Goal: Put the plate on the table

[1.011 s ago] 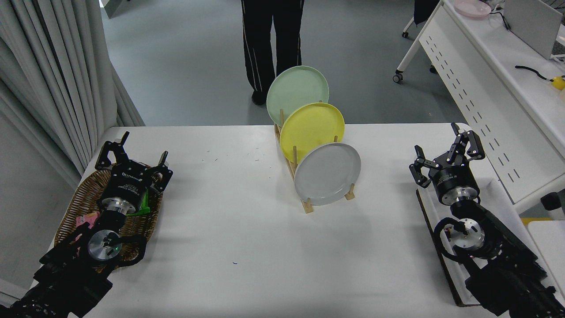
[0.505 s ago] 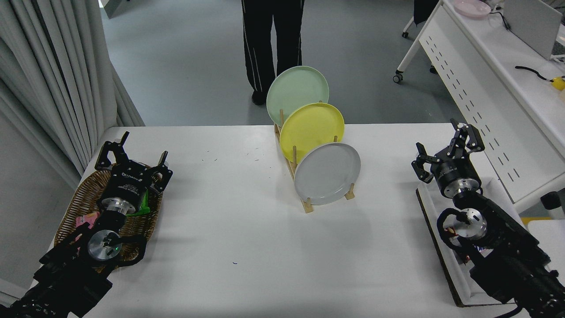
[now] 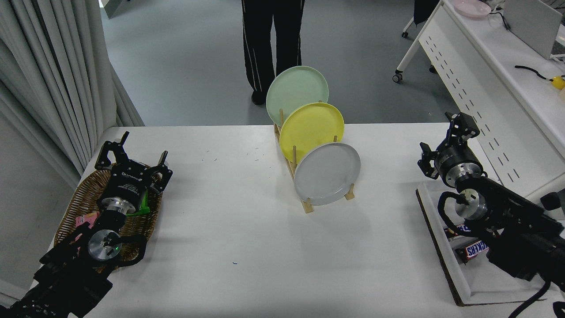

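The light-grey plate (image 3: pixel 327 173) stands on edge in the front slot of a wooden rack (image 3: pixel 306 204) on the white table (image 3: pixel 229 229). Behind it in the same rack stand a yellow plate (image 3: pixel 311 128) and a pale green plate (image 3: pixel 297 92). My right gripper (image 3: pixel 443 137) is open and empty, raised near the table's right edge, well to the right of the grey plate. My left gripper (image 3: pixel 132 152) is open and parked over a wicker basket at the lower left.
A wicker basket (image 3: pixel 84 203) with snack packets sits at the left edge. A white tray (image 3: pixel 463 274) with candy bars (image 3: pixel 474 249) lies under my right arm. A person's legs (image 3: pixel 271 44) stand beyond the table. A perforated-panel desk (image 3: pixel 494 88) is at the right.
My right arm has moved slightly away from me toward the far right corner, uncovering the candy bars in the tray. The plates and left arm have not moved.
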### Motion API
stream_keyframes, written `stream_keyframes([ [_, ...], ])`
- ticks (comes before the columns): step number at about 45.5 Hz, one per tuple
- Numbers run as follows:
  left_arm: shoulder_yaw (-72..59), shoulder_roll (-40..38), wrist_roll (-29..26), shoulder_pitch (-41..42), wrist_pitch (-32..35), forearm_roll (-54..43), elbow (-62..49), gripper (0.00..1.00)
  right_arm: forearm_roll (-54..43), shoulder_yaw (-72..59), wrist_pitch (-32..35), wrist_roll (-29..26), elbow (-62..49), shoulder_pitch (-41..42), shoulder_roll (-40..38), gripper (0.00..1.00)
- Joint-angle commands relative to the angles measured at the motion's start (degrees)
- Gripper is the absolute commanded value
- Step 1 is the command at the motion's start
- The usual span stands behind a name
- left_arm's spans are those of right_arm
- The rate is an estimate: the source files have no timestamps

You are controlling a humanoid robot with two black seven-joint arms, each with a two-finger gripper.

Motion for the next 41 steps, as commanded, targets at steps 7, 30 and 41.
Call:
stream_keyframes([
  [7, 0.0, 0.0, 0.0, 0.0, -0.01, 0.02, 0.0, 1.0, 7.46, -25.19, -0.41, -0.5, 7.06, 11.04, -5.11, 1.0],
  [30, 0.0, 0.0, 0.0, 0.0, -0.01, 0.02, 0.0, 1.0, 11.85, -43.48, 20.07, -1.12, 22.97, 24.4, -14.08, 0.99],
  [41, 0.0, 0.0, 0.0, 0.0, -0.01, 0.02, 0.0, 1.0, 19.15, -46.39, 19.55, -12.62, 23.5, 28.27, -13.73, 0.99],
])
